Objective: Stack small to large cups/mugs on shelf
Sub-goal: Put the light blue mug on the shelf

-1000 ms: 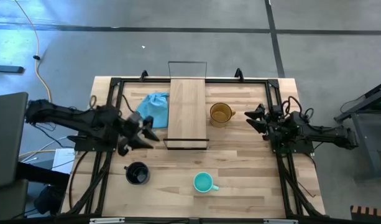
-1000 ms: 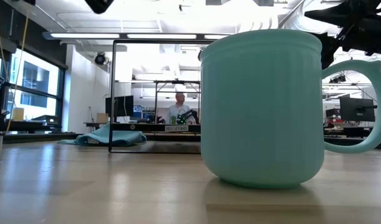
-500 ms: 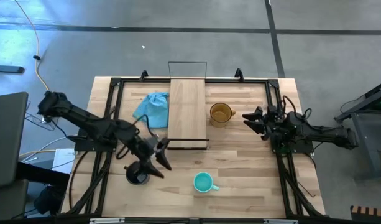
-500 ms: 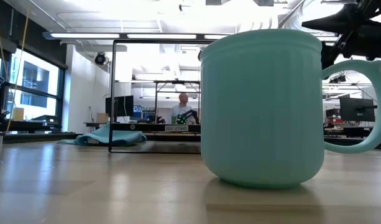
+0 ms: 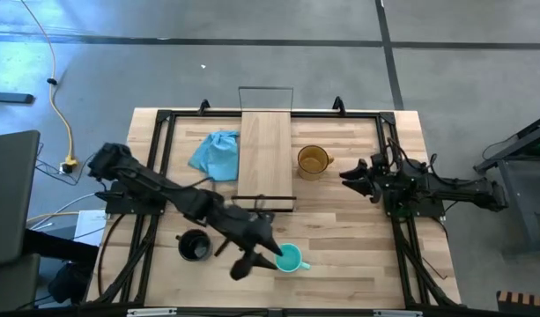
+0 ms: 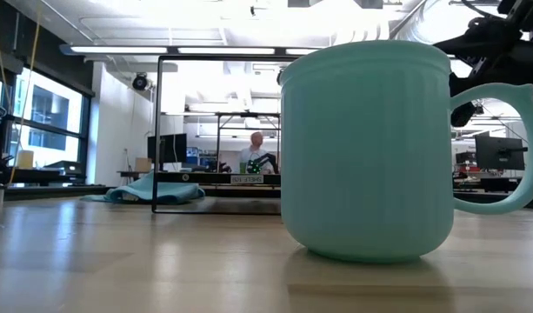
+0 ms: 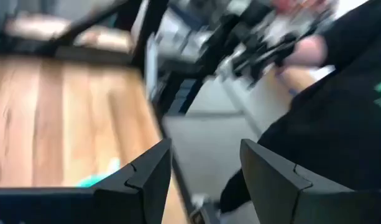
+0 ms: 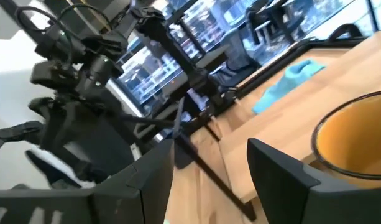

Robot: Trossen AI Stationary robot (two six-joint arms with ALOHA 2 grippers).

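**Left arm swings in on the teal mug**

Within 1 second the left pincer (image 5: 256, 251) has travelled from beside the blue cloth (image 5: 218, 151), past the black mug (image 5: 195, 246), to a spot just beside the teal mug (image 5: 288, 258), on the side away from its handle. Its fingers (image 7: 143, 177) stand wide with nothing between them. That points to the smallest mug being picked first, though no grasp has been made yet.

The right pincer (image 5: 347, 173) has edged a little closer to the amber mug (image 5: 312, 161) and now sits just beside its handle, fingers wide and empty; the mug's yellow rim (image 8: 355, 140) fills the corner of its wrist view.

Relative to the shelf (image 5: 266, 158): the amber mug stands just beside its right edge, the cloth against its left edge, the teal mug on the tabletop (image 5: 358, 246) beyond its front end, the black mug further left of that. The shelf carries nothing, so all 3 mugs remain to be placed.
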